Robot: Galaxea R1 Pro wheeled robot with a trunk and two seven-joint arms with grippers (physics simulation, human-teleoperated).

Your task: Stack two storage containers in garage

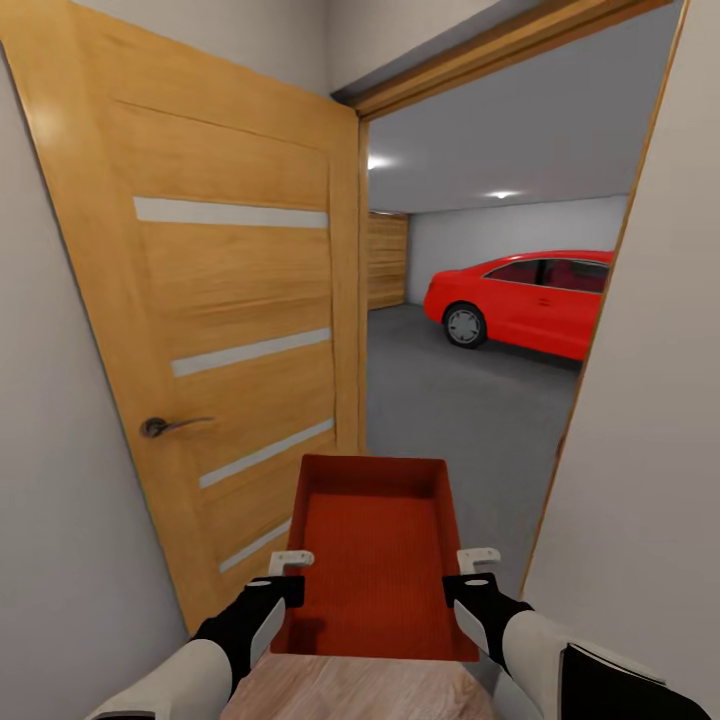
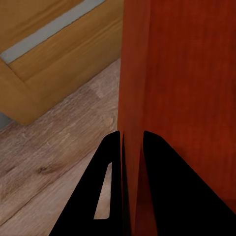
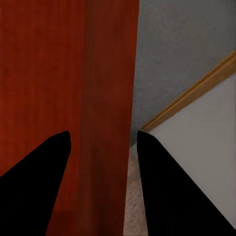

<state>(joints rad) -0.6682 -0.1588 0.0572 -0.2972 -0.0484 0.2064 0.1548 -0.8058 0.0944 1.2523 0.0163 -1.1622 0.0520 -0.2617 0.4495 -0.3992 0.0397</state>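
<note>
One orange-red storage container (image 1: pixel 375 540) is held in the air in front of me, open top up and empty inside. My left gripper (image 1: pixel 288 572) is shut on its left wall and my right gripper (image 1: pixel 478 568) on its right wall. In the left wrist view the two dark fingers pinch the container (image 2: pixel 182 73) wall at the left gripper (image 2: pixel 132 135). Seen from the right wrist, the fingers straddle the container (image 3: pixel 44 73) rim at the right gripper (image 3: pixel 103 135). Ahead through the doorway lies the garage with its dark grey floor (image 1: pixel 470 400).
An open wooden door (image 1: pixel 230 330) with a handle (image 1: pixel 170 425) stands close on my left. A white wall and door jamb (image 1: pixel 640 450) are close on my right. A red car (image 1: pixel 530 300) is parked at the garage's far right, with a plank garage door (image 1: pixel 387 260) at the far left. Light wood planks (image 1: pixel 350 690) lie underfoot.
</note>
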